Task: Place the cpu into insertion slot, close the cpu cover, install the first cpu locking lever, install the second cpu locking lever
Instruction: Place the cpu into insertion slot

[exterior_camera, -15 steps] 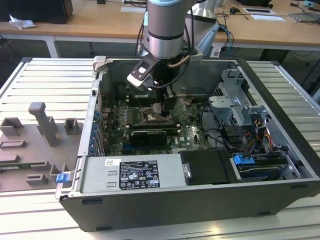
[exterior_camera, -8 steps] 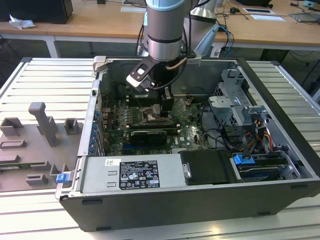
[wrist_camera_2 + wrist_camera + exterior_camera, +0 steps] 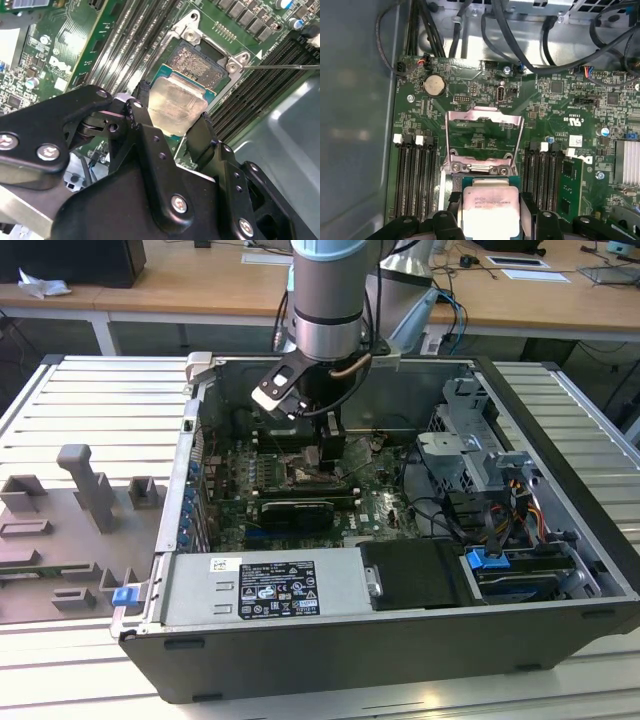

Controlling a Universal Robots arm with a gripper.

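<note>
robot arm (image 3: 325, 300): one
gripper (image 3: 174, 107): one, with two black fingers (image 3: 202, 137)
cpu (image 3: 177, 102): one, seen in both wrist views (image 3: 487, 210)
insertion slot (image 3: 200, 62): one
cpu cover (image 3: 483, 116): one
socket-frame screws (image 3: 189, 35): two counted in the second wrist view
memory-slot banks (image 3: 417, 175): two in the first wrist view; the slots within each bank cannot be counted surely
white slot latches (image 3: 397, 139): four, two on each bank
coin cell battery (image 3: 434, 86): one
finned heatsink (image 3: 627, 160): one
computer case (image 3: 300, 665): one
labelled power supply box (image 3: 265, 590): one
slatted metal table (image 3: 80, 400): one
grey fixture blocks (image 3: 85, 485): several, exact number unclear
</note>
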